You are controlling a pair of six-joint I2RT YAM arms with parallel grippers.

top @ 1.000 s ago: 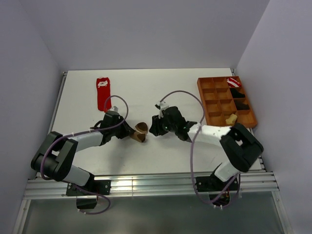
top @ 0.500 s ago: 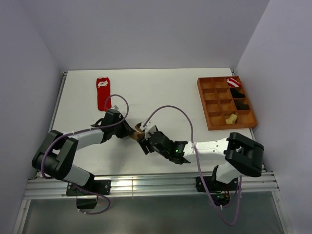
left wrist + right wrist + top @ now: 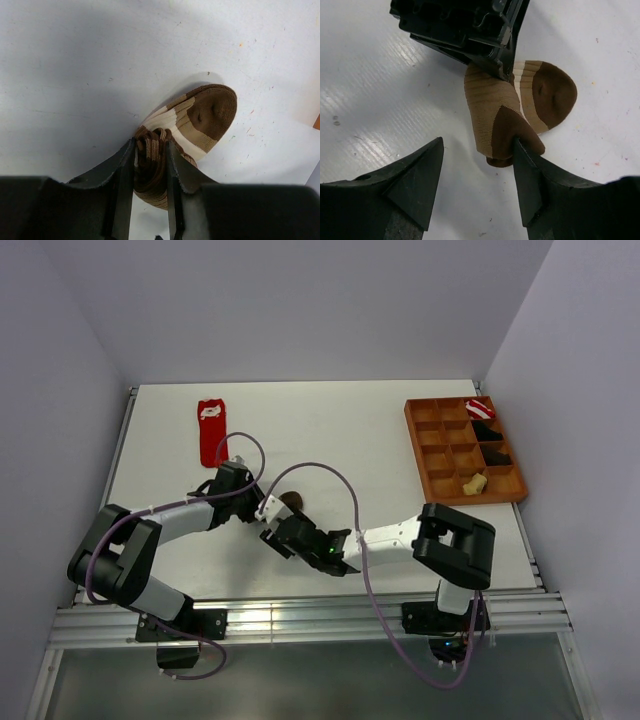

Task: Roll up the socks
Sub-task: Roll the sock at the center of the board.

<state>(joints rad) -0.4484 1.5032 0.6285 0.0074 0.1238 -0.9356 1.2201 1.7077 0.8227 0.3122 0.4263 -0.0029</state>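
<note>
A brown-and-tan striped sock [image 3: 200, 112], partly rolled, lies mid-table; its loose toe end lies flat on the table. My left gripper [image 3: 150, 150] is shut on the rolled end. In the right wrist view the same sock [image 3: 502, 107] hangs from the left gripper [image 3: 470, 30]. My right gripper [image 3: 478, 142] stands open just below it, its right finger [image 3: 527, 175] touching the roll's lower end. From above, both grippers, left [image 3: 264, 508] and right [image 3: 274, 530], meet at the sock [image 3: 293, 500]. A red sock [image 3: 211, 430] with a white mark lies flat at the far left. A small mustard-yellow sock [image 3: 474, 482] sits in the tray.
An orange compartment tray [image 3: 430, 455] stands at the right edge, holding a red-and-white striped bundle [image 3: 479, 408] and black bundles [image 3: 490, 440]. The right arm [image 3: 400, 535] stretches low across the near middle of the table.
The right arm swung down and left across the table, bringing its gripper under the sock beside the left gripper, and its jaws widened. The left gripper kept its hold and barely moved.
</note>
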